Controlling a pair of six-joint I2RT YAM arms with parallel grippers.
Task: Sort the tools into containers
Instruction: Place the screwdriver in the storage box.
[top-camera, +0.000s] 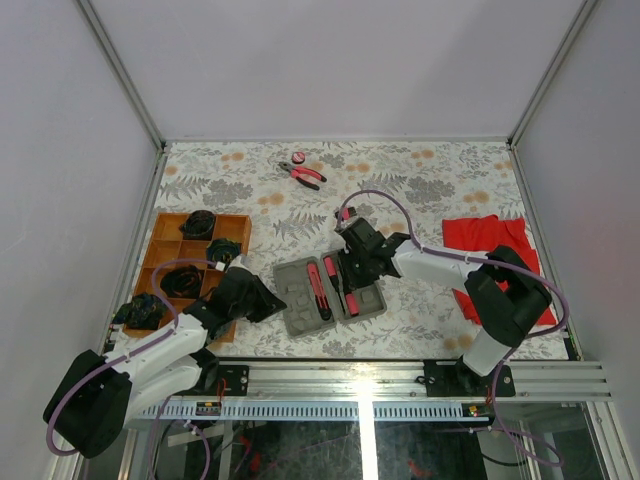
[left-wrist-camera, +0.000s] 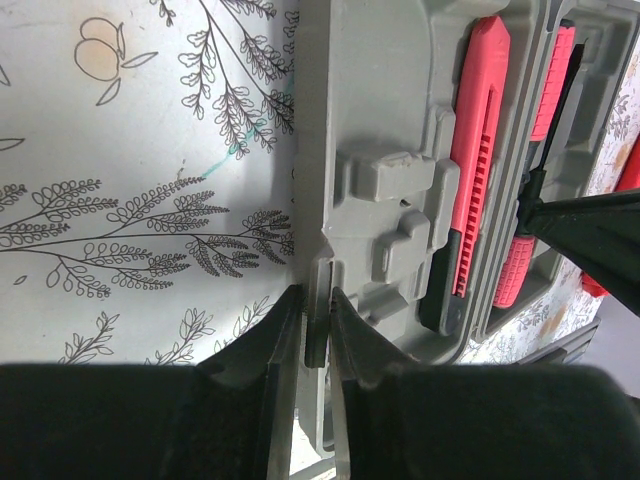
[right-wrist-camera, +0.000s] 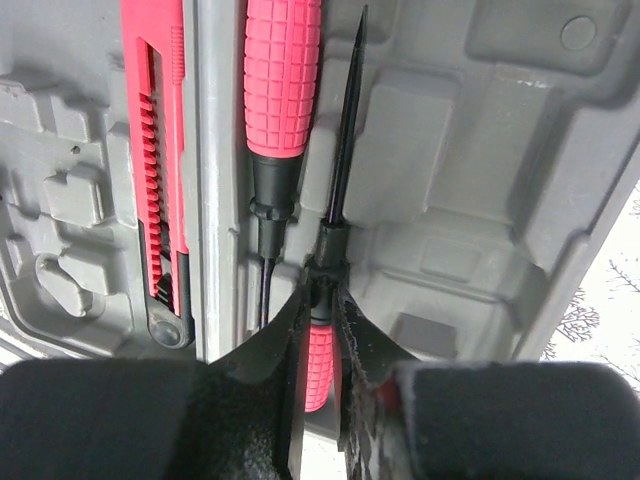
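The grey case (top-camera: 300, 305) lies open near the table's front, with a pink utility knife (top-camera: 318, 291) and a pink-handled screwdriver (top-camera: 333, 272) in its recesses. My left gripper (top-camera: 273, 300) is shut on the case's left rim (left-wrist-camera: 318, 330). My right gripper (top-camera: 352, 270) is over the case, shut on a second pink-handled screwdriver (right-wrist-camera: 318, 355); its black shaft (right-wrist-camera: 345, 130) points away over a recess. The seated screwdriver (right-wrist-camera: 283, 80) and the knife (right-wrist-camera: 155, 150) lie to its left. Pliers (top-camera: 306, 175) and a pink disc (top-camera: 298, 158) lie at the back. The wooden tray (top-camera: 158, 250) is at the left.
A red cloth (top-camera: 488, 238) lies at the right, partly under my right arm. The tray's compartments hold several dark bundled items (top-camera: 200, 222). The table has a floral cover (top-camera: 420, 180) and white walls on three sides.
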